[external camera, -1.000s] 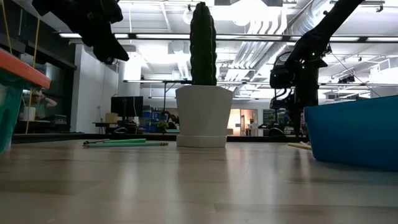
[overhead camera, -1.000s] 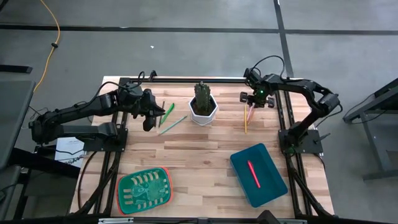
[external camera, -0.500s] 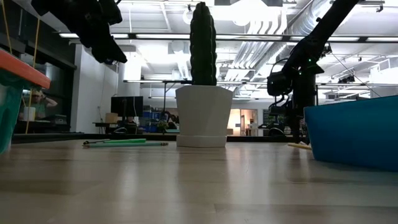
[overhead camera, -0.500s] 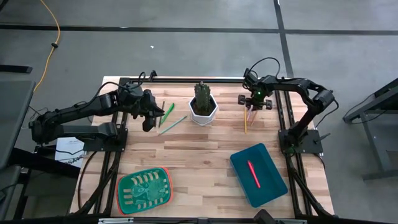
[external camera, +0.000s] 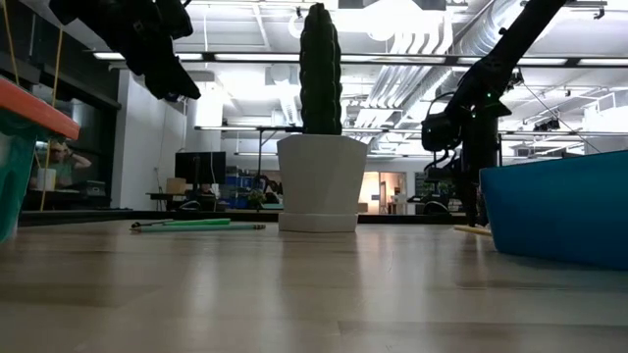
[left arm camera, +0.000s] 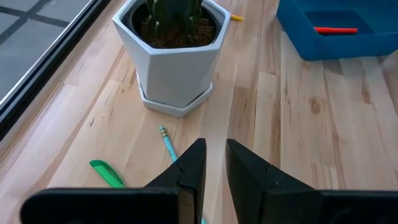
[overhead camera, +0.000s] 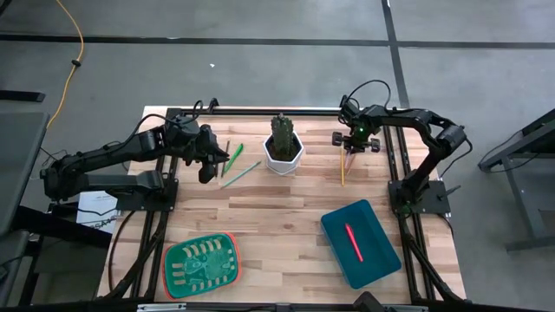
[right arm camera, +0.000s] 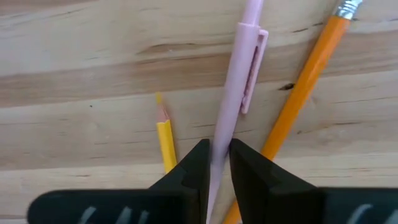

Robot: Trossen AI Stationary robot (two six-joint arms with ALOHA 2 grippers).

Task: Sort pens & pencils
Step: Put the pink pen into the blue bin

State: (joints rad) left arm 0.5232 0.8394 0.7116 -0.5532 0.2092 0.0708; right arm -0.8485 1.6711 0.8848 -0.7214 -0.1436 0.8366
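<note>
A pale pink pen (right arm camera: pixel 239 68) lies on the wood at the far right, between a short yellow pencil (right arm camera: pixel 165 142) and an orange pencil (right arm camera: pixel 305 84). My right gripper (overhead camera: pixel 351 144) points down onto the pink pen and is shut on it. A red pen (overhead camera: pixel 353 242) lies in the blue bin (overhead camera: pixel 381 260). Green pens (overhead camera: pixel 235 157) and slim pencils (overhead camera: pixel 227 149) lie flat left of the cactus pot (overhead camera: pixel 284 149). My left gripper (left arm camera: pixel 215 165) hangs above them with its fingers nearly together and nothing between them. My right gripper pinches the pink pen's barrel (right arm camera: pixel 219 144), below the clip, between its two fingers. The fingers come from above, pointing down, and stand across the pen. The pen lies flat on the table.
The white pot with the cactus (external camera: pixel 321 181) stands mid-table at the far side, between the two arms. A green tray (overhead camera: pixel 201 264) sits near the front left, and the blue bin's wall (external camera: pixel 559 211) stands at the front right. Bare wood lies between them.
My right arm has sunk slightly over the pink pen. The pens, pencils and left arm have kept still.
</note>
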